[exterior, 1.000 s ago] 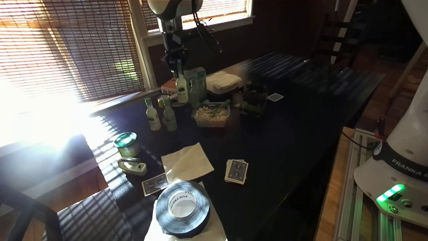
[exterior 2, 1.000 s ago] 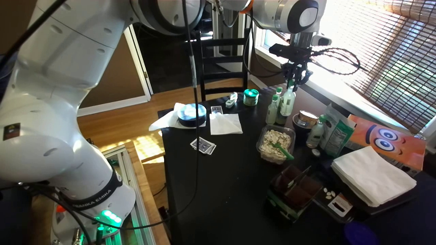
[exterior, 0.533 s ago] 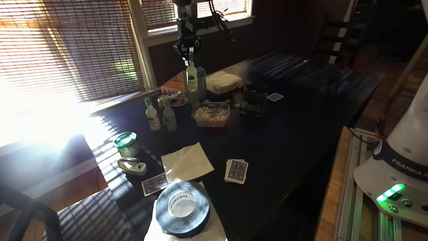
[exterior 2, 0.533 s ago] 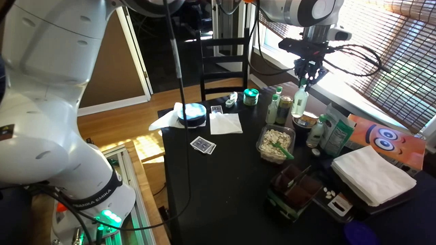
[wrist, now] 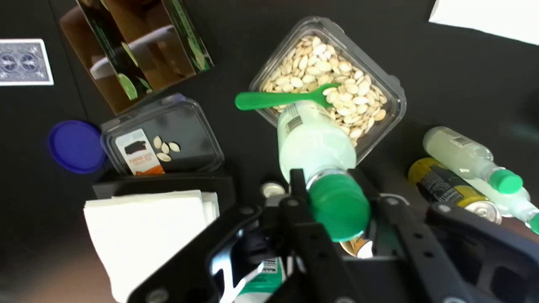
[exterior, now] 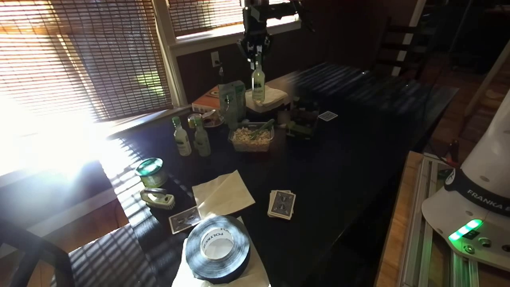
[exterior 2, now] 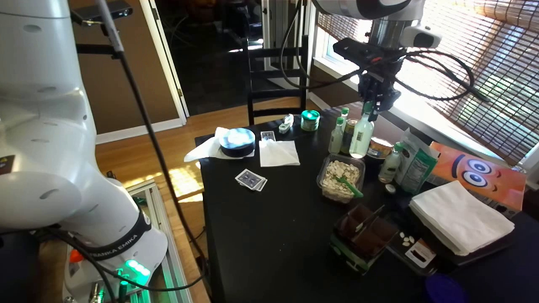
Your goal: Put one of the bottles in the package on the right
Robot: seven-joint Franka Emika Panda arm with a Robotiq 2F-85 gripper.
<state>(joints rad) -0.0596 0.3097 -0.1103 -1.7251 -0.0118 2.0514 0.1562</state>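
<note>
A dark table [exterior 2: 273, 235] was spread across both exterior views, its top barred with sunlight toward the left edge and far end in an exterior view. The light was let in through woven blinds [exterior: 115, 59], by which the upper left of that frame was filled; at the lower left, a chair seat [exterior: 103, 247] was striped by it as well. In an exterior view, a black ladder-back chair [exterior 2: 276, 75] was placed at top centre, and a wooden floor [exterior 2: 185, 181] was lit in patches at centre left, below a brown wall [exterior 2: 130, 92].

In the middle of the wrist view, a green-capped bottle [wrist: 316, 143] was grasped at the neck by the gripper [wrist: 330, 181], a finger being set on either side. In an exterior view it was shown raised clear of the tabletop. In the wrist view, its base was overlapped with the edge of a seed tub [wrist: 368, 59], in which the tip of a green utensil [wrist: 273, 100] was rested. The divided carton [wrist: 189, 38] was seen at the upper left, apart from the bottle.

Two more bottles [exterior: 182, 139] were stood just beside each other left of centre in an exterior view. Stacked napkins [exterior 2: 463, 216] and an orange box [exterior 2: 488, 170] were laid at the right in an exterior view. A tape roll [exterior: 199, 261] was set at bottom centre, with stacked cards [exterior: 282, 204] to its upper right.
</note>
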